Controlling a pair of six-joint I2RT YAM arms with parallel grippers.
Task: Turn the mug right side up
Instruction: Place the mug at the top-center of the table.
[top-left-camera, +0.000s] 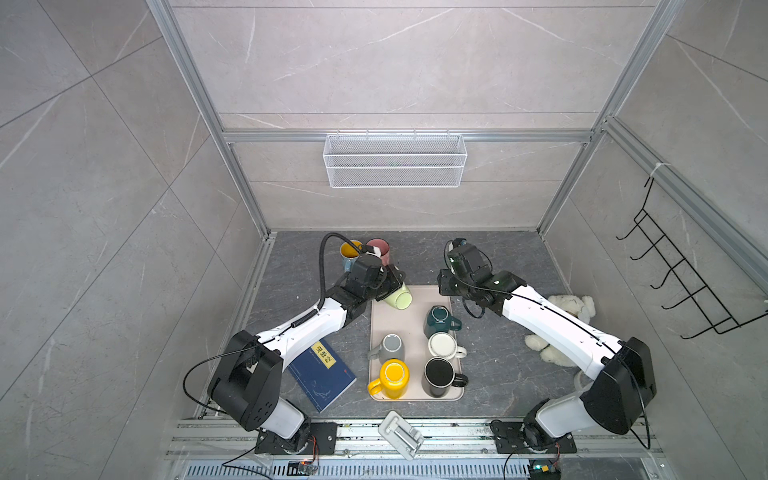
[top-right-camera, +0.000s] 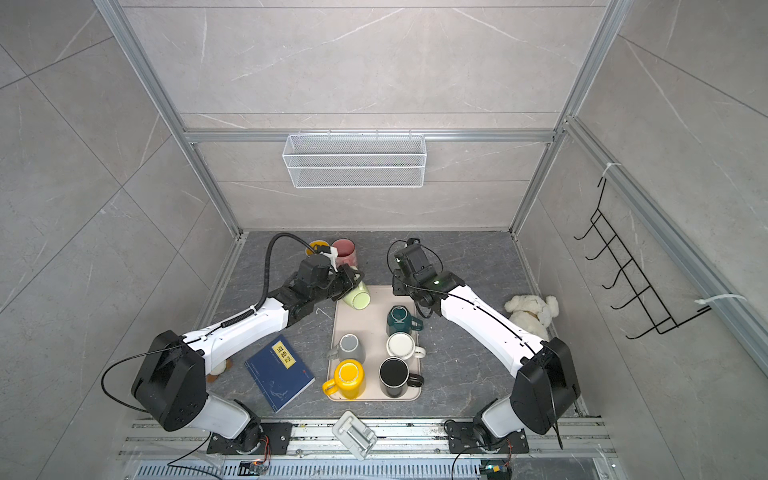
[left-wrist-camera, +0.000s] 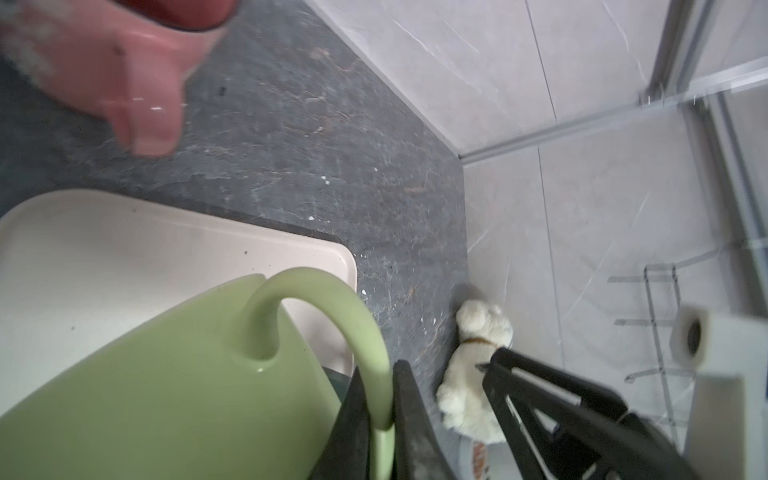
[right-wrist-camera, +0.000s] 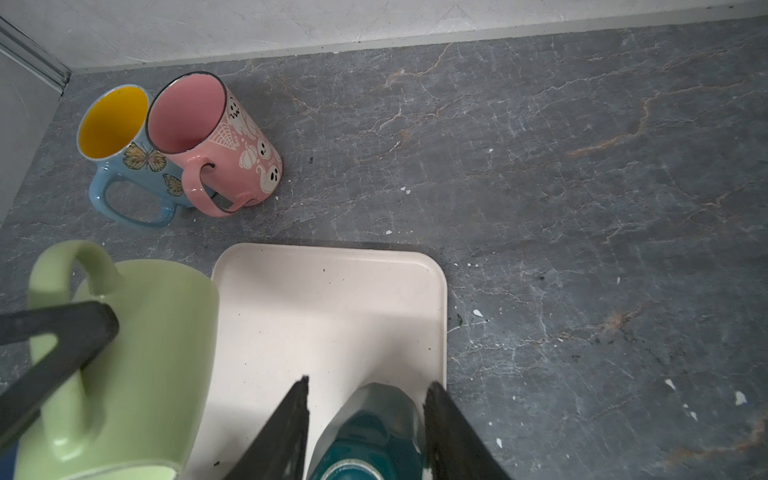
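The left fingers (left-wrist-camera: 411, 424) clamp the handle of the tilted green mug (left-wrist-camera: 166, 395) in the air above the tray's far left corner; the right fingers (right-wrist-camera: 291, 428) stand apart by the teal mug (right-wrist-camera: 370, 436).

**Hidden, cropped, unreadable**

In both top views the left gripper (top-left-camera: 394, 284) hides the handle of the green mug (top-left-camera: 401, 300); we see only part of its body. The blue mug (top-left-camera: 348, 250) sits mostly behind the left arm (top-left-camera: 307, 328). The right arm (top-left-camera: 552, 328) covers the middle of the plush toy (top-left-camera: 570, 306). The title on the book (top-left-camera: 322, 372) is too small to read.

Left wrist view: pink mug (left-wrist-camera: 104, 70) blurred and cropped.

Right wrist view: the frame edge cuts the teal mug (right-wrist-camera: 370, 432); whether the right gripper (right-wrist-camera: 368, 384) touches it we cannot tell.
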